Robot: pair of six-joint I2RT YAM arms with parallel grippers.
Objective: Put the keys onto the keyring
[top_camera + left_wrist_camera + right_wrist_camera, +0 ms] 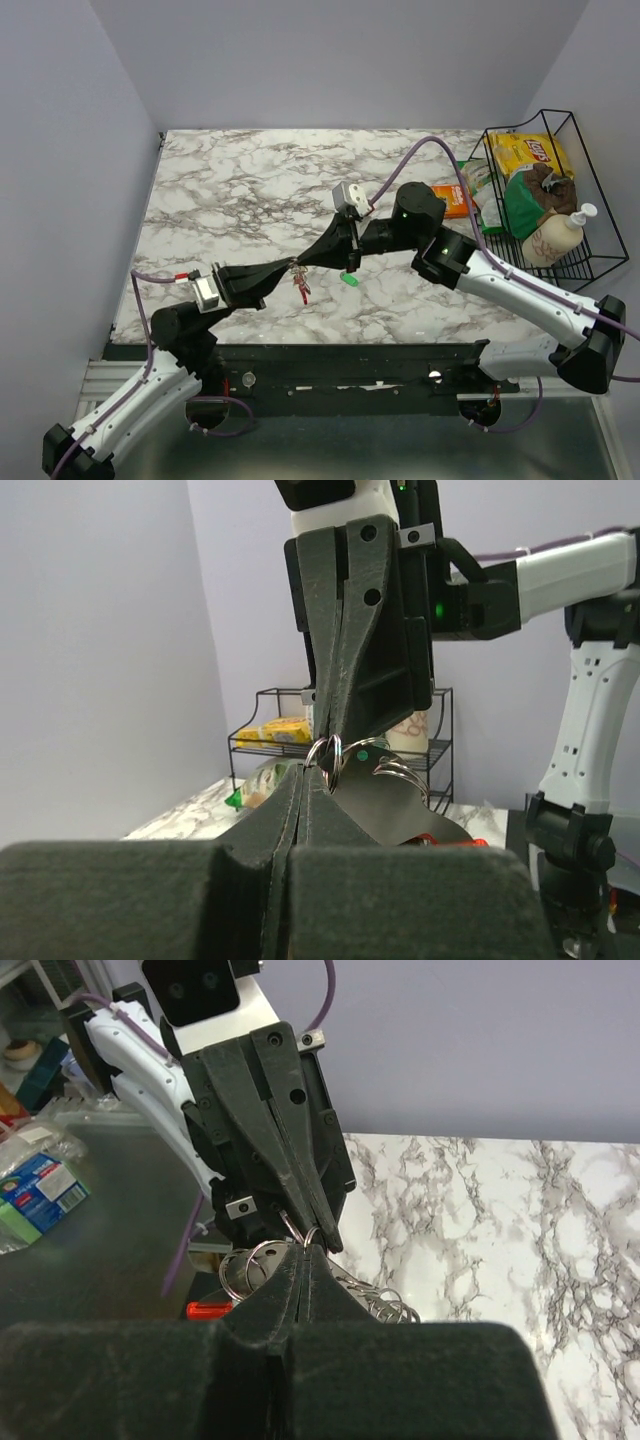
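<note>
Both grippers meet tip to tip above the table's front middle. The thin metal keyring sits between them. My left gripper is shut on it, with the ring at its fingertips. My right gripper is also shut, pinching the same ring from the far side. A red-headed key hangs below the ring, and its head shows in the right wrist view. A green-headed key lies on the marble just right of the grippers. No yellow key is in view.
An orange flat packet lies at the back right. A black wire basket holds snack bags and a pump bottle at the right edge. More small rings hang by the right fingers. Purple cables run along both arms.
</note>
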